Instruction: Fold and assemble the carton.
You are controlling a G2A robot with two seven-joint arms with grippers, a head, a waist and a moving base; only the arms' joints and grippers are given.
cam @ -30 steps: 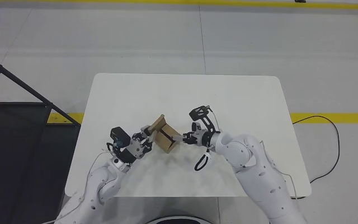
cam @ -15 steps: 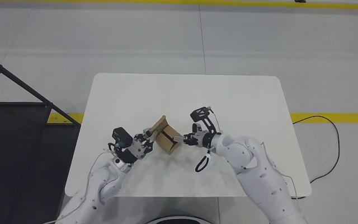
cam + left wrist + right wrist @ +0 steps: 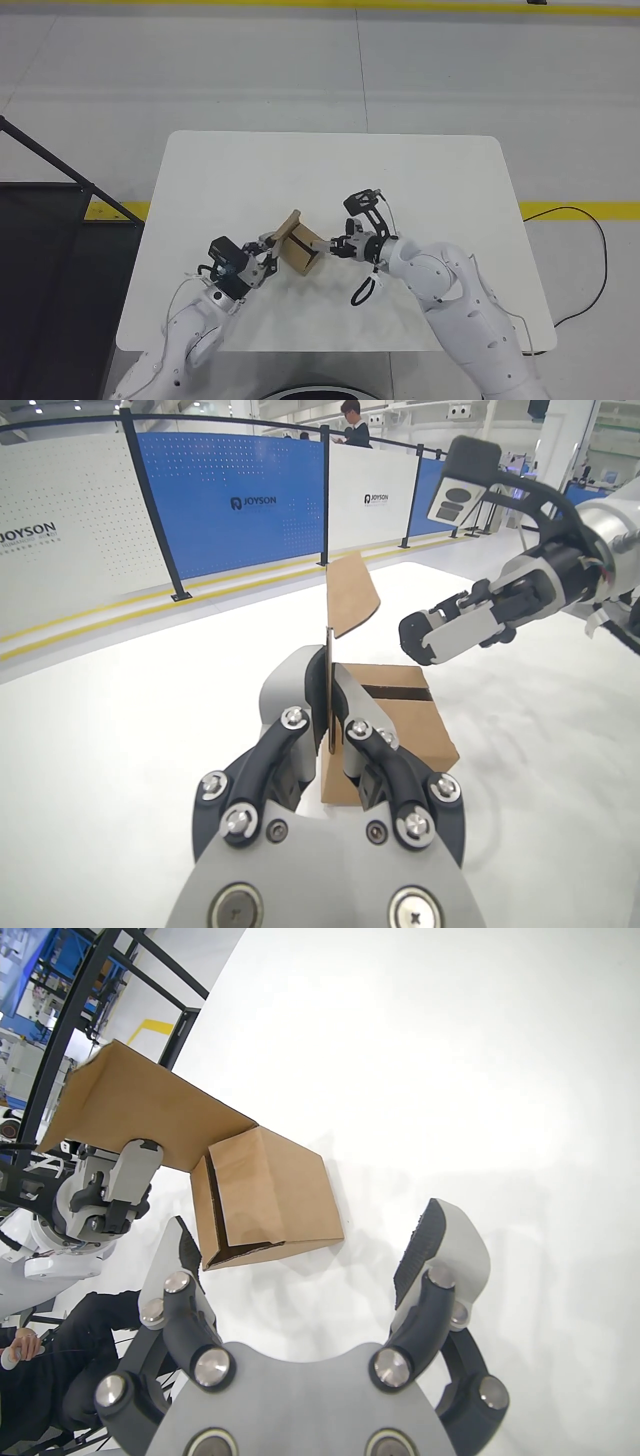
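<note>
the carton [image 3: 298, 243] sits on the table [image 3: 430, 170] near its middle, between both arms; the left gripper [image 3: 327, 680] is clamped on its upright flap [image 3: 350, 595]; the right gripper [image 3: 310, 1233] hangs spread wide just beside it.
</note>
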